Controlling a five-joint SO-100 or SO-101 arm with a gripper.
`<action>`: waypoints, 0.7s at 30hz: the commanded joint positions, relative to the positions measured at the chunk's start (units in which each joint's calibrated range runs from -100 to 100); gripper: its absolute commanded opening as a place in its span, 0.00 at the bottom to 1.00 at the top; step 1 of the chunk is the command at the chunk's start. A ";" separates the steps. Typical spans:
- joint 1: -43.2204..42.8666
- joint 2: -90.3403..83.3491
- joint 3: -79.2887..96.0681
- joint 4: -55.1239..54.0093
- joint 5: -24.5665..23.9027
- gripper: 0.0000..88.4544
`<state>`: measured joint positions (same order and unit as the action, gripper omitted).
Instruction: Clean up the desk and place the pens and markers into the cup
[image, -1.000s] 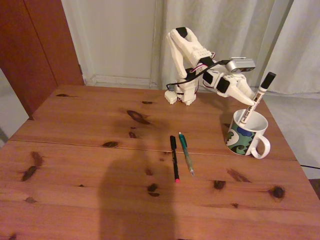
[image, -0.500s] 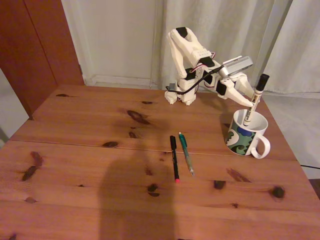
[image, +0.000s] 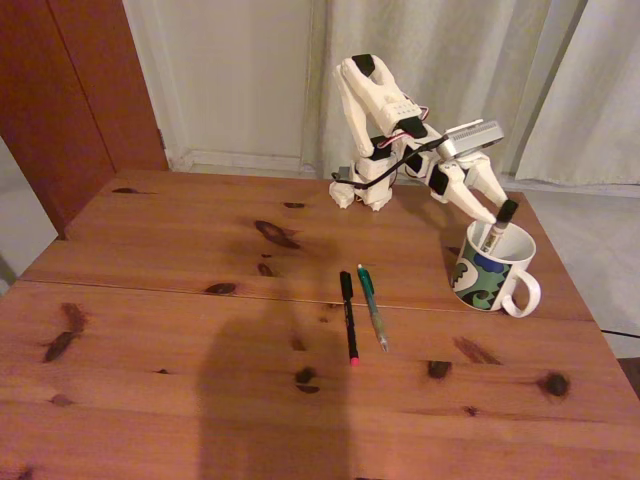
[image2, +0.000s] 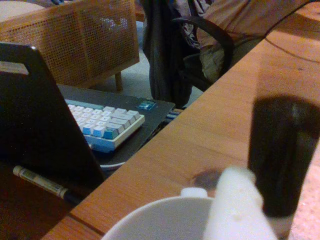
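On the desk (image: 150, 300) the white cup (image: 492, 268) with a green and blue swirl stands at the right. The white marker (image: 497, 227) stands in it, leaning, black cap up. My gripper (image: 490, 211) hangs just over the cup's rim, open, its tip beside the marker's cap. In the wrist view the black cap (image2: 282, 155) rises at the right, beside a blurred white fingertip (image2: 235, 200) and above the cup's rim (image2: 160, 220). A thin black pen with a red tip (image: 348, 315) and a teal pen (image: 373, 305) lie side by side mid-desk.
The arm's white base (image: 365, 190) stands at the desk's far edge before pale curtains (image: 440, 70). A dark shadow covers the desk's near middle. Beyond the desk edge, the wrist view shows a keyboard (image2: 102, 122), a wicker chair (image2: 85, 40) and a seated person (image2: 235, 35).
The marker went from held high and tilted above the cup to standing low inside it. The gripper swung down towards the rim and let it go.
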<state>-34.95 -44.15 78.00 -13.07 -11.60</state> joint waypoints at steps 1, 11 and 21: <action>0.49 -2.48 -1.09 -1.43 0.49 0.23; 1.21 -3.63 -4.06 -1.52 0.49 0.24; 11.10 -3.55 -10.56 -0.74 0.18 0.23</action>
<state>-26.29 -45.68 72.06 -13.07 -11.55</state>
